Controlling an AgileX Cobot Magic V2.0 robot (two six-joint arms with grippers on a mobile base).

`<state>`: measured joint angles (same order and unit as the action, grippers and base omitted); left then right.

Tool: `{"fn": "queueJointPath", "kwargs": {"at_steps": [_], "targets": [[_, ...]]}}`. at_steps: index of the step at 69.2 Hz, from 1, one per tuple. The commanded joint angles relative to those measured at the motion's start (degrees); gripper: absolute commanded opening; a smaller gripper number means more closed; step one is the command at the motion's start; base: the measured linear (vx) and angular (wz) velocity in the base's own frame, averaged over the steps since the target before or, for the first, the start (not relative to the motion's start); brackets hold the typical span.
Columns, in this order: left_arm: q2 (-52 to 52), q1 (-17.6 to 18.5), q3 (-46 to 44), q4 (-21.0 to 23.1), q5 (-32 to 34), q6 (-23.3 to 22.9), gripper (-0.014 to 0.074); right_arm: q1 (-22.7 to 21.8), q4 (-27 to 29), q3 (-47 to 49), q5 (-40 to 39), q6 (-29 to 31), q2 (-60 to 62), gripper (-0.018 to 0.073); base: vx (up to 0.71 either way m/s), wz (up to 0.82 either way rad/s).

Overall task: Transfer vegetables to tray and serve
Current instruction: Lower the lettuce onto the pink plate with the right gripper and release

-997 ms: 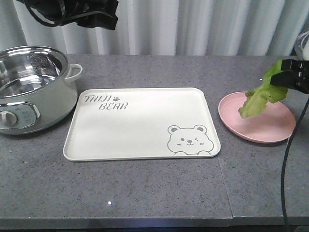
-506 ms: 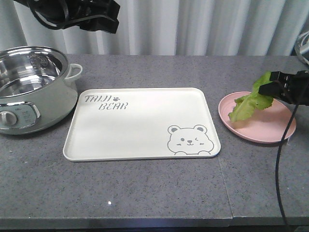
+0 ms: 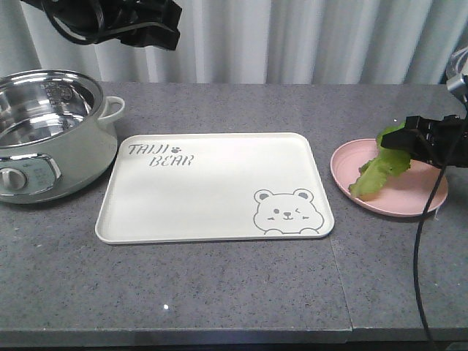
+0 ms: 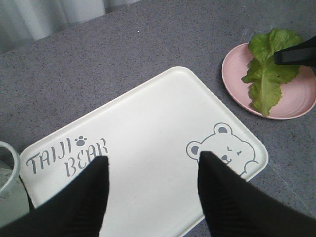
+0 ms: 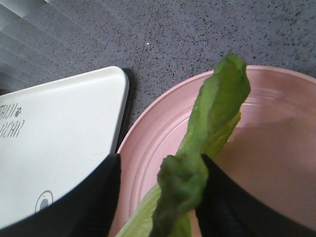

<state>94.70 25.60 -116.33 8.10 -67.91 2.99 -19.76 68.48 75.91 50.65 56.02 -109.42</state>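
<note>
The vegetables, bright green crinkly lettuce with a paler rib, are held by the upper end in the right gripper, the lower tip resting on a pink plate. The cream-white bear-printed tray is laid flat just beside that plate.
</note>
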Motion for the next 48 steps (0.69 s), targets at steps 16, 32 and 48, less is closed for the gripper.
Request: {"fn": "queueJointPath", "kwargs": {"at_steps": [16,32,48], "targets": [[-2.1,0.4,-1.5,0.6,3.2,-0.4,0.0398,-0.2,-3.8,1.5,-0.6,-4.3,3.4,0.0400,0.00,0.00],[-2.1,0.4,-1.5,0.6,3.1,-0.4,0.0398,-0.2,-14.1,6.2,-1.2,-13.0,5.7,0.0400,0.00,0.00],[-2.1,0.4,-1.5,0.6,2.7,-0.4,0.0398,-0.2,-21.3,11.3,1.1,-20.8,5.7,0.0400,0.00,0.00]]}}
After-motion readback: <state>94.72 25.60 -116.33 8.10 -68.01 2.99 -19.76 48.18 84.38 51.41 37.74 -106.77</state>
